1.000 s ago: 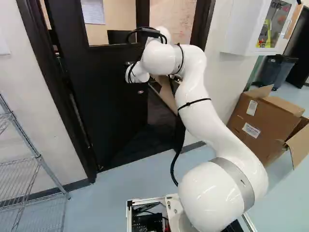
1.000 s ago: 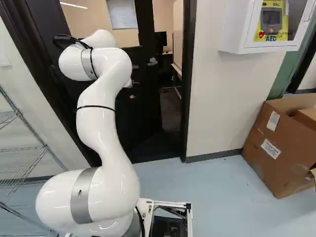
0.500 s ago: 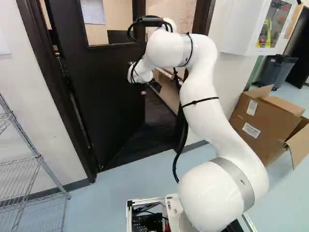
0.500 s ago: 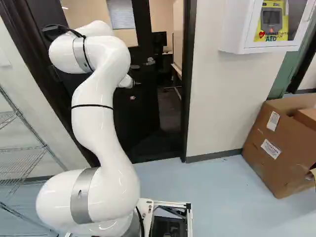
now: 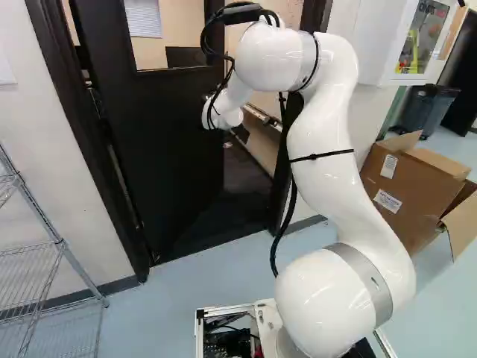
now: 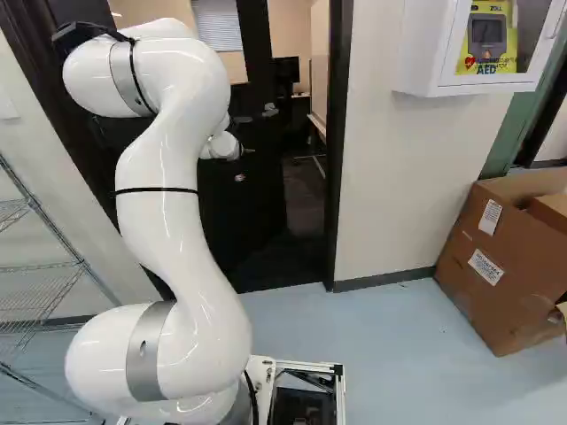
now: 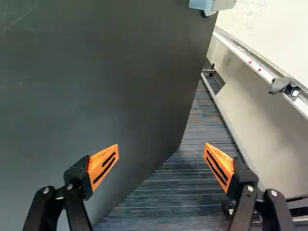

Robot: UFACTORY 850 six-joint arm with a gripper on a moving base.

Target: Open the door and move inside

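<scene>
I find the jaws point(image 6: 245, 151) wide apart, pads point(image 7: 103, 166) slotted; the door point(image 7: 106, 86) ajar, a smooth dark slab; carpet point(image 7: 168, 192) beyond, finely striped.

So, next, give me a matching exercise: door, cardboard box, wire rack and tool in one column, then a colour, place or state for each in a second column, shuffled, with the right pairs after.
Column one
1. Door
2. Cardboard box
3. Wire rack
4. Tool

Column two
A. Silvery, at the left of both base views
B. Spread wide, gripping nothing
C. Dark, standing ajar
D. Brown, at the right of both base views

Right pairs: 1-C, 2-D, 3-A, 4-B
</scene>
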